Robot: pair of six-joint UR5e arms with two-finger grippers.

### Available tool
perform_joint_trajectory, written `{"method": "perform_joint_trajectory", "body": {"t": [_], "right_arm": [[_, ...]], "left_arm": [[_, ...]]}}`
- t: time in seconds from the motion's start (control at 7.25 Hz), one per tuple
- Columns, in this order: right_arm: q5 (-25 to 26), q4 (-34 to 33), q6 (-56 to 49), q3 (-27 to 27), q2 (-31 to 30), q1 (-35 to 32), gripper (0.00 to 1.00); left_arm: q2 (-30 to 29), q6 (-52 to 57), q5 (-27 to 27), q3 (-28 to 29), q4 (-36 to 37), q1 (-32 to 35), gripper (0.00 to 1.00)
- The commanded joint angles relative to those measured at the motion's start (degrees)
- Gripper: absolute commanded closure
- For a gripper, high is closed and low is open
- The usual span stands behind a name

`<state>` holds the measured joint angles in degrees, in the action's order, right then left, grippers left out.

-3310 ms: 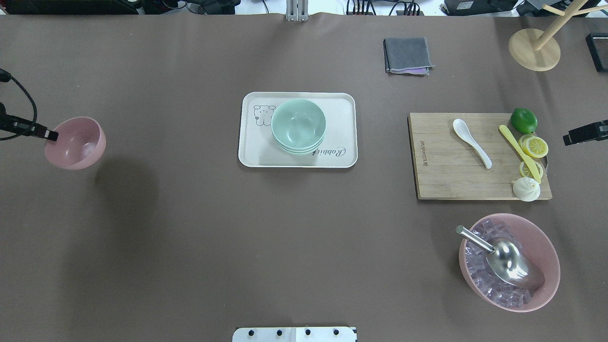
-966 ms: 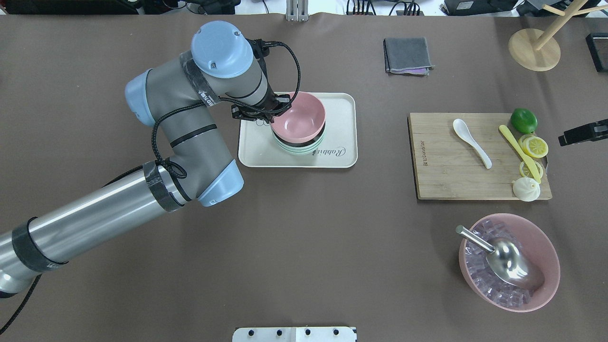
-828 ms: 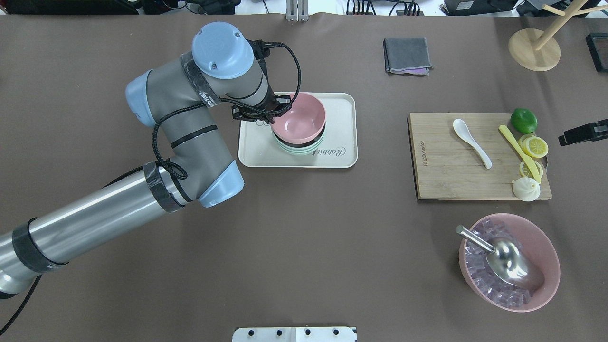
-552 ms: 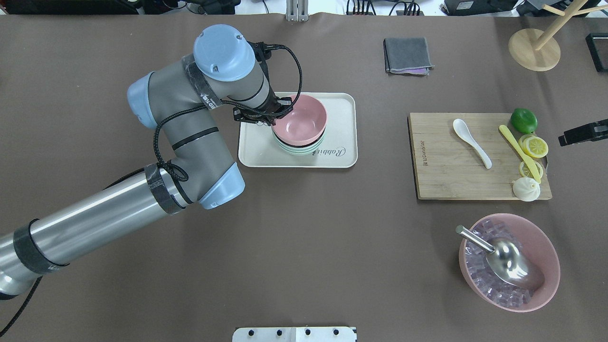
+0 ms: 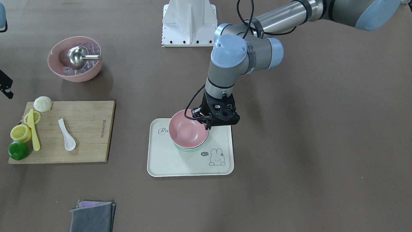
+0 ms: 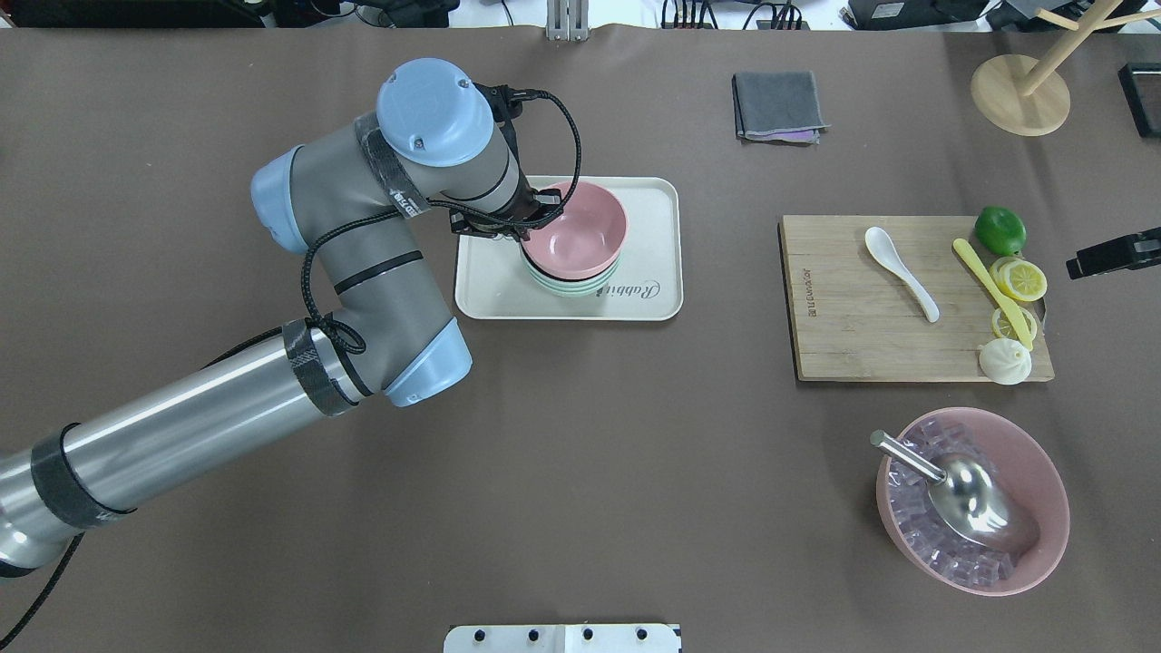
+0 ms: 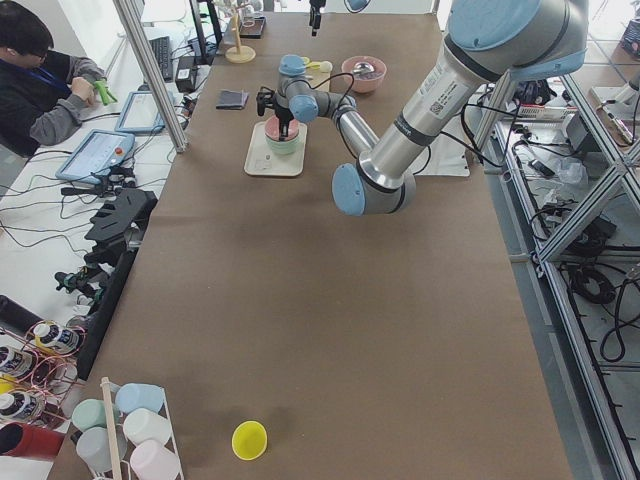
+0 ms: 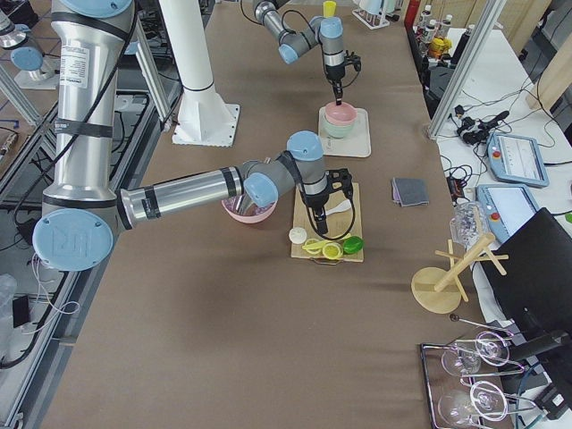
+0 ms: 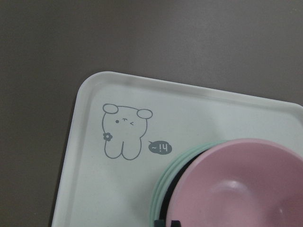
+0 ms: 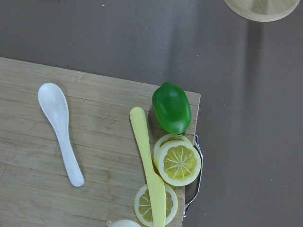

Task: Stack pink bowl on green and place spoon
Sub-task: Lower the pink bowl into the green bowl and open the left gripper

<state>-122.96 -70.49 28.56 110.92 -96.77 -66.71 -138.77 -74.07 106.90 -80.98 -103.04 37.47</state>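
Note:
The small pink bowl (image 6: 580, 238) sits tilted on top of the stack of mint-green bowls (image 6: 571, 287) on the cream tray (image 6: 490, 290). My left gripper (image 6: 531, 223) is shut on the bowl's left rim. In the left wrist view the pink bowl (image 9: 241, 184) shows a dark gap above the green stack (image 9: 163, 189). The white spoon (image 6: 898, 272) lies on the wooden cutting board (image 6: 862, 336); it also shows in the right wrist view (image 10: 59, 130). My right gripper (image 6: 1114, 254) hovers at the board's right edge; I cannot tell whether it is open or shut.
A yellow knife (image 6: 989, 290), a lime (image 6: 1000, 229), lemon slices (image 6: 1020, 278) and a white bun (image 6: 1005, 361) crowd the board's right side. A large pink bowl (image 6: 1043, 472) with clear cubes and a metal scoop stands front right. A grey cloth (image 6: 778, 106) lies at the back.
My left arm carried the pink bowl from the table's left edge onto the green stack. In the last second the bowl shifted slightly right and settled lower. The right arm barely moved.

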Motion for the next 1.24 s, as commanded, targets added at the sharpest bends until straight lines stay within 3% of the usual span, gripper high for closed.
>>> {"method": "perform_joint_trajectory", "body": {"t": [0.0, 0.55, 0.69, 0.83, 1.1], "right_arm": [[0.0, 0.0, 0.1, 0.0, 0.1, -0.1, 0.0], [0.0, 0.0, 0.3, 0.0, 0.0, 0.0, 0.0], [0.0, 0.0, 0.3, 0.0, 0.1, 0.0, 0.0], [0.0, 0.0, 0.3, 0.0, 0.1, 0.0, 0.0], [-0.2, 0.0, 1.7, 0.0, 1.2, 0.1, 0.0]], "left_arm": [[0.1, 0.0, -0.1, 1.3, -1.7, -0.1, 1.0], [0.1, -0.1, -0.8, 1.9, -2.9, -0.5, 1.0], [0.2, 0.2, -0.8, 1.7, -3.0, -0.5, 0.15], [0.6, 0.3, -1.4, 1.5, -5.5, -0.4, 0.02], [1.0, 3.0, 2.1, -0.5, -4.1, 2.3, 0.01]]}}
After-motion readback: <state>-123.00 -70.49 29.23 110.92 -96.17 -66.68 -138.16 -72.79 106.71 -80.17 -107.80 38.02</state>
